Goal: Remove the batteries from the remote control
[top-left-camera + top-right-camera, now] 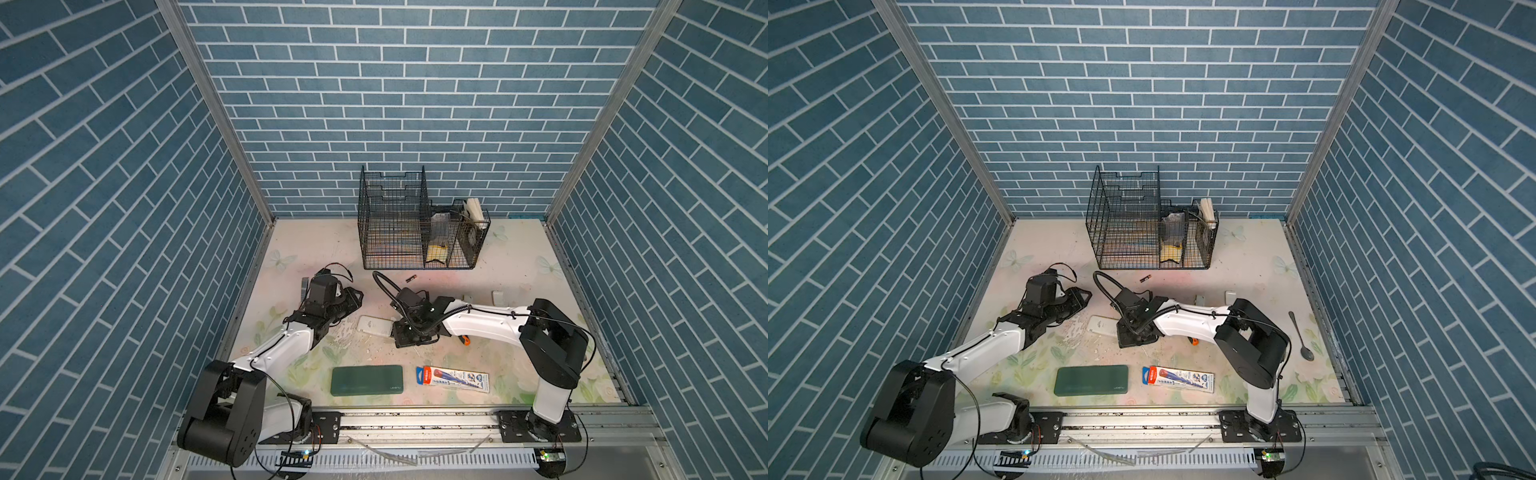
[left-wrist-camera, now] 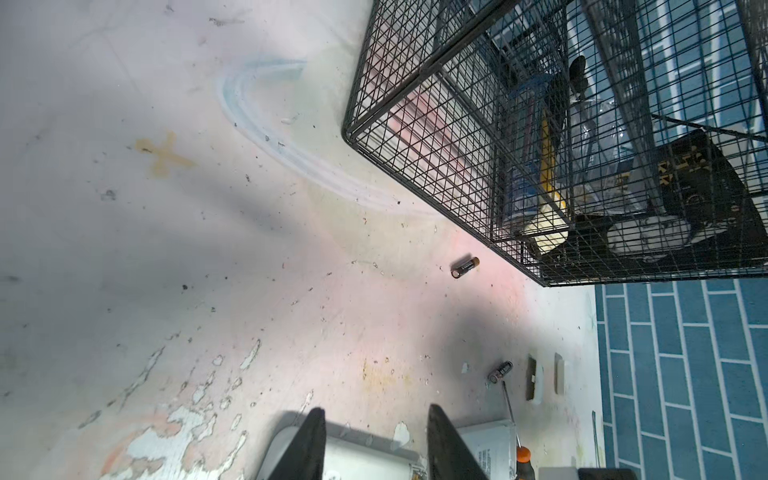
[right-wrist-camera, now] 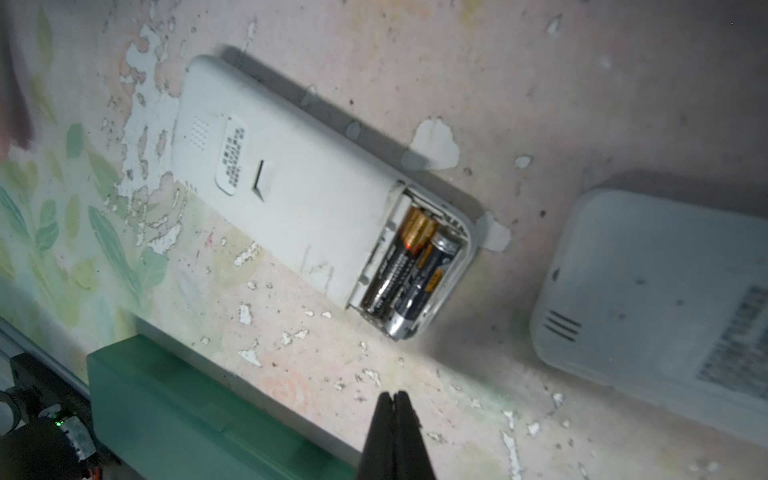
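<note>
Batteries: 2 sit side by side in the open bay at one end of white remote. Remote lies back-up on tabletop, between the two grippers in both top views. One cell is black w/ gold end, the other dark w/ silver ends.

Loose battery lies on the table just in front of wire basket. Second loose battery lies near two small covers, by the tip of orange-handled screwdriver.

Left gripper is part open w/ nothing between the fingers. A white remote body shows behind them; can't confirm contact.

Right gripper is closed tight and empty, tips over bare table near the remote's bay end, not touching it. Second white remote and green case lie close by.
</note>
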Motion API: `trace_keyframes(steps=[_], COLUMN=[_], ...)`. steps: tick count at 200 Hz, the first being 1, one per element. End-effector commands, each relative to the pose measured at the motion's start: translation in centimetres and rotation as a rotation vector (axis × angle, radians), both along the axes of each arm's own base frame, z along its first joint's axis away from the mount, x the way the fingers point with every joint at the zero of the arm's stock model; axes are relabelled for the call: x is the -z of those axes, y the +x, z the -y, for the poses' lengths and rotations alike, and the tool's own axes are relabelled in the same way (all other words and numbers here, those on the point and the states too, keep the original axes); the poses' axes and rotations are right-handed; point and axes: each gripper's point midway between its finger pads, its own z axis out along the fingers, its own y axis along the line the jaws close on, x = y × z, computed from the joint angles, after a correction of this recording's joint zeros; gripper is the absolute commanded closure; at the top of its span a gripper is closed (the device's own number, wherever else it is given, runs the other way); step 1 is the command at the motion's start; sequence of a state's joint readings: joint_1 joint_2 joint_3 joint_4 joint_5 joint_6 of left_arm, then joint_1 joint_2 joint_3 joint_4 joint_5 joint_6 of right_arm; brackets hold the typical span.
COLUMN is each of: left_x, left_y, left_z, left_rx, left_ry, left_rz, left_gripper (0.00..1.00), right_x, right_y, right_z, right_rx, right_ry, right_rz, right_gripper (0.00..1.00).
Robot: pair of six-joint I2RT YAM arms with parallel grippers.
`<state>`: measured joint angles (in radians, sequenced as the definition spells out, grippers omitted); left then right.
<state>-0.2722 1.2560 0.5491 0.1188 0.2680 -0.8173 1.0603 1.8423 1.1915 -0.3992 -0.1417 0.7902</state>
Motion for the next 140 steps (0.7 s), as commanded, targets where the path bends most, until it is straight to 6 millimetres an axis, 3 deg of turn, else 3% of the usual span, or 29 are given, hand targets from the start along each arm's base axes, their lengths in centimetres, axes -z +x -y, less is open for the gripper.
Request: trace_keyframes(steps=[1,68,140], left_x=[-0.2,-0.2,0.2], left_y=[0.0,0.2,0.2], left_z=[-0.2,-1.2,-1.8], left_rx=[-0.003,-0.025,-0.039], left_ry=[-0.014,-0.027,-0.031], left_rz=[0.015,0.008,-0.001], left_gripper=[0.59,0.59,0.59], right_x=[-0.3,1.3,1.5], right_y=[0.0,0.1,2.9], right_z=[-1.6,-2.0,-1.3], right_rx=[0.020,0.015,0.065], right_ry=[0.031,0.006,0.007], right_rz=[-0.030,-0.057,-0.041], right_gripper=[1.00,1.00,1.00])
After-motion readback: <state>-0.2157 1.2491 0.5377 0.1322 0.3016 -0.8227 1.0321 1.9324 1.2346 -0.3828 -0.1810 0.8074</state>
